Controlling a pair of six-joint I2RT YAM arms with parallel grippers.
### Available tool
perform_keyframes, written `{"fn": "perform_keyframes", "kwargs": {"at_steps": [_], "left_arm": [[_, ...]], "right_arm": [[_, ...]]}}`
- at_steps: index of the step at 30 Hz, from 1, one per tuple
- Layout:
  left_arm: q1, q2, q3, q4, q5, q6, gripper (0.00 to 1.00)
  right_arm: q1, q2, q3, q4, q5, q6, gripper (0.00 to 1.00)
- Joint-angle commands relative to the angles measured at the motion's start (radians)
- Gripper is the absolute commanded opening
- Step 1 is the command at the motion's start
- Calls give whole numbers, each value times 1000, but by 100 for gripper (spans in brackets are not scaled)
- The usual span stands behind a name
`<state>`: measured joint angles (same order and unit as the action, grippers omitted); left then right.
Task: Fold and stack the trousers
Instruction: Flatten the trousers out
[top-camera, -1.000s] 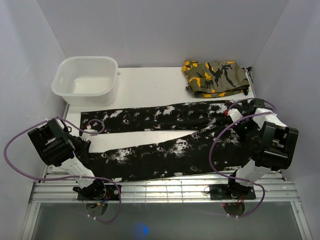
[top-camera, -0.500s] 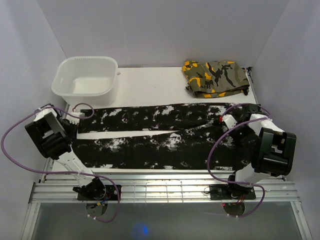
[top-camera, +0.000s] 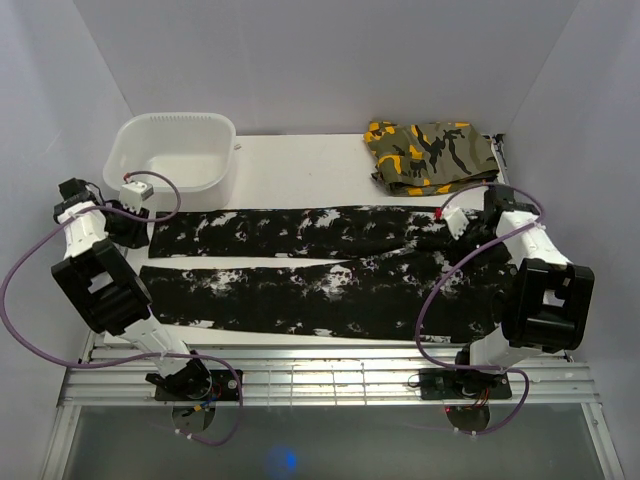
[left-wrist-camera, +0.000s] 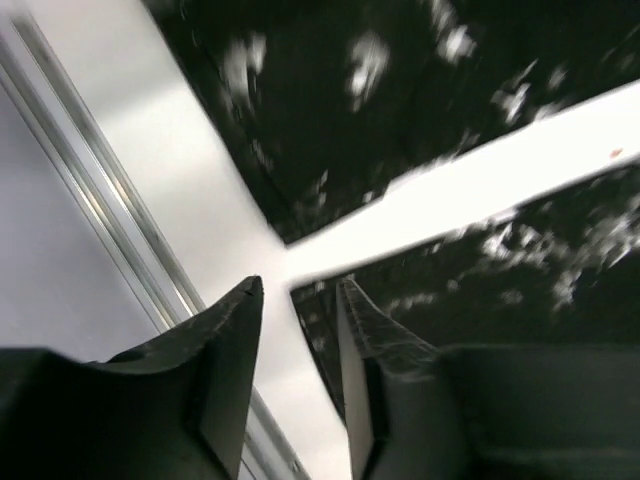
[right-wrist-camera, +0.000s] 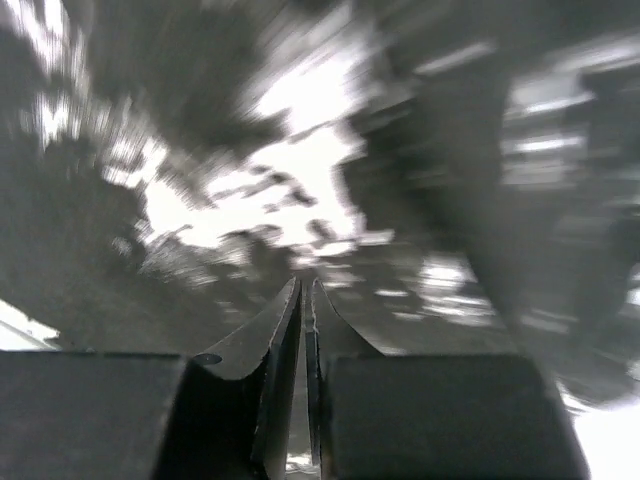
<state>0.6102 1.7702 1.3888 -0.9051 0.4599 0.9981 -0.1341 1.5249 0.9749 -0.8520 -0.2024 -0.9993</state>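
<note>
White-walled enclosure, white table (top-camera: 300, 165), arm bases on a slatted metal rail (top-camera: 320, 380) at the near edge.

Trousers (top-camera: 300, 290): black with white splotches, lying flat across the middle of the table, lengthwise left to right. The waist is at the right. Both legs run left, side by side, with a narrow strip of bare table between them. The far leg's hem ends just in front of a white plastic basin (top-camera: 125, 160) in the back left corner.

Olive camouflage garment (top-camera: 430, 155), with orange and black patches, is folded at the back right, apart from the trousers.

Left gripper (left-wrist-camera: 300, 290): at the hem end of the legs, near the table's left edge. The fingers stand apart with bare table showing between them, and nothing is held. One fingertip (left-wrist-camera: 350, 305) sits close to a hem corner; whether it touches cannot be told.

Right gripper (right-wrist-camera: 303, 285): at the waist end, over the fabric. The fingers are clenched to a thin slit. The wrist view is badly blurred and splotched cloth fills it. Whether any cloth is pinched between the tips cannot be told.
</note>
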Motion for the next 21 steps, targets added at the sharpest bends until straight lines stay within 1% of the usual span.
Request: {"fn": "perform_keyframes", "kwargs": {"at_steps": [1,3,5,7,9,11,14,18,19,21], "left_arm": [[-36,-63,-11,91,184,-73,48],[-58,-52,-39,136,191,-111,49],[-95,-26,-74,220,174,-150,48],[-124,20,-99,268,152,-202,48],[-133,47,-105,282,143,-239,46],[-139,81,-114,301,134,-250,45],[-141,112,-128,295,85,-225,44],[-139,133,-175,250,16,-135,31],[-138,136,-200,223,-1,-97,30],[-135,129,-221,190,-13,-66,27]], "right_arm": [[-10,12,190,19,-104,89,11],[-9,49,229,53,-107,126,11],[1,116,260,111,-94,183,11],[8,200,306,131,-68,208,11],[14,268,332,149,-46,232,10],[21,296,323,188,-23,237,10],[31,325,279,214,0,222,9],[37,295,177,246,18,150,9],[39,285,138,246,18,134,9],[39,255,98,243,21,101,8]]}}
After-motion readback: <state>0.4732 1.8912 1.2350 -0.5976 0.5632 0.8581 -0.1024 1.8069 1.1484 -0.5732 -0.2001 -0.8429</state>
